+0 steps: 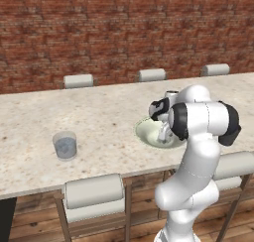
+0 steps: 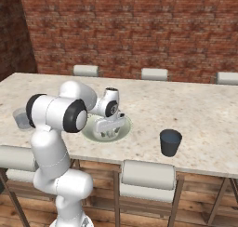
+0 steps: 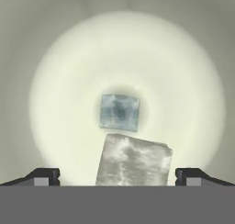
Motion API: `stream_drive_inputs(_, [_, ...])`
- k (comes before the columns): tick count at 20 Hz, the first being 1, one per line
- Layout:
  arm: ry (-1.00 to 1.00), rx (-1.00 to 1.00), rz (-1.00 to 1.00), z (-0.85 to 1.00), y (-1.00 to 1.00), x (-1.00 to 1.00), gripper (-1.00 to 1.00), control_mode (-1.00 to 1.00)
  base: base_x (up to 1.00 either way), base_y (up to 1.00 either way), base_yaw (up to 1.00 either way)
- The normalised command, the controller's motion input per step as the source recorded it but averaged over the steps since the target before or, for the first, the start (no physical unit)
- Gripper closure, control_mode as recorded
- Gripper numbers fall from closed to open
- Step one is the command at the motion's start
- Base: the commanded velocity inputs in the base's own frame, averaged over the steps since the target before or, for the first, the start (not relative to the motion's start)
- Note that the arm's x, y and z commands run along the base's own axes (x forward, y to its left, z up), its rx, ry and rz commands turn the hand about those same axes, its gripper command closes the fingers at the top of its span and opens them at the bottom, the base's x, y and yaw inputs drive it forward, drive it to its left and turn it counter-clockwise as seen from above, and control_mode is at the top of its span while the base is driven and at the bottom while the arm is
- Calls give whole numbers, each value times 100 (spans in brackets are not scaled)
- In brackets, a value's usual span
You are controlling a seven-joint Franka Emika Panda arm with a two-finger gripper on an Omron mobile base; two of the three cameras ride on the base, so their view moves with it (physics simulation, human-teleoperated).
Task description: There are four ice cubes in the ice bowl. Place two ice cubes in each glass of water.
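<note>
Gripper: you've got the gripper down inside the ice bowl, fingers spread wide apart, one tip at each lower corner of the hand view, gripping nothing.
Ice cubes: the nearer ice cube, pale grey, sits right between your fingertips with a gap on both sides, touching neither. The second cube, bluish and smaller in the view, lies at the bowl's centre just beyond the first. I can make out only these two from the hand view.
Ice bowl: the bowl sits on the counter near its front edge, with your hand planted in it. From the right base view the bowl is half hidden behind the wrist.
Clear glass: the see-through glass stands well off to the left of the bowl on the counter, upright; whether any ice is in it I can't tell.
Dark glass: the navy glass stands upright to the right of the bowl, near the front edge, apart from the bowl.
Surroundings: pale stools are tucked in along both sides of the counter, brick wall behind.
</note>
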Motion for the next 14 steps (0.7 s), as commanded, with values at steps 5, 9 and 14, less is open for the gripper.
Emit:
stream_drive_inputs(5, [-5,4,0,-2,0,14,-100,-100,0,0,0])
stream_drive_inputs(9, [0,0,0,-24,0,13,-100,-100,0,0,0])
stream_drive_inputs(14, [0,0,0,-36,0,18,-100,-100,0,0,0])
